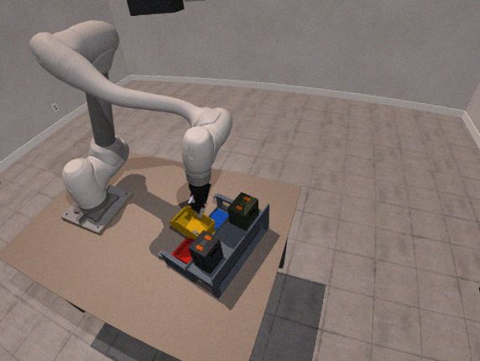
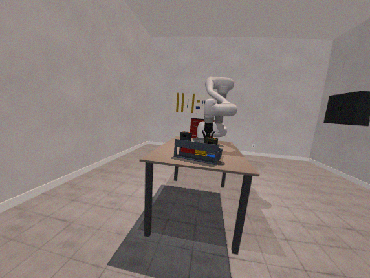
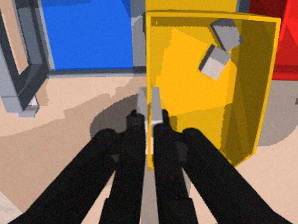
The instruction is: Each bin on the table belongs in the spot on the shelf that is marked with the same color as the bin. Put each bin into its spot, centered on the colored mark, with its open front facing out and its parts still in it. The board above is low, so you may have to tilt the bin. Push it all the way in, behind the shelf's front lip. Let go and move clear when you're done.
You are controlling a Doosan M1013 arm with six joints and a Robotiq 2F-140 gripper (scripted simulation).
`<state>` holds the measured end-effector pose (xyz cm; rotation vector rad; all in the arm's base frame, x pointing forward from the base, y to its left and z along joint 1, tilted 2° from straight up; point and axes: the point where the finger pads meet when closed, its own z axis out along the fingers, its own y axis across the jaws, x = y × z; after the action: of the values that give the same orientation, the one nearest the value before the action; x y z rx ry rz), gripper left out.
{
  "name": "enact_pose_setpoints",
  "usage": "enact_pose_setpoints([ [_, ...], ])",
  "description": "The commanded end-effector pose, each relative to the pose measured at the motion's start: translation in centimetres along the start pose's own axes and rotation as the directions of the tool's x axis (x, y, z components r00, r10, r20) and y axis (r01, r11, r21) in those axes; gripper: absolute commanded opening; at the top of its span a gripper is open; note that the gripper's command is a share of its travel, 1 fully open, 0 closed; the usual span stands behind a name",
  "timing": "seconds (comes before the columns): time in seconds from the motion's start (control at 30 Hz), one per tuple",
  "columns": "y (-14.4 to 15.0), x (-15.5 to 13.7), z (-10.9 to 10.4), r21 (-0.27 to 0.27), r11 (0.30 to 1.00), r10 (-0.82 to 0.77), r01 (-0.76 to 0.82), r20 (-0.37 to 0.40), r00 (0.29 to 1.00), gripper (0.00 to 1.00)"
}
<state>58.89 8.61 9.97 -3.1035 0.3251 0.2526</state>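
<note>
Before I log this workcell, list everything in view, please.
Table: one, tan
Shelf: one, slate, on table
Yellow bin: one, before shelf
Loose parts: two seen, grey, inside it
Blue mark: one, on shelf
Red piece: one, on shelf; bin or mark unclear
Boxes: two, dark grey and dark green, atop shelf
Chest: one, red, behind
Strips: three, yellow, far wall
Wall panel: one, black, right
Arm: one, white, on table
Gripper: one, black, shut on yellow bin's wall
</note>
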Motion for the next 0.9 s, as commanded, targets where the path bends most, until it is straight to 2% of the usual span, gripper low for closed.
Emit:
enact_pose_setpoints([
  [0.0,0.0,0.01,0.04,0.0,1.0,0.0,0.0,0.0,1.0,0.1],
  [0.87,0.0,0.15,0.78,0.0,1.0,0.0,0.0,0.0,1.0,0.1],
])
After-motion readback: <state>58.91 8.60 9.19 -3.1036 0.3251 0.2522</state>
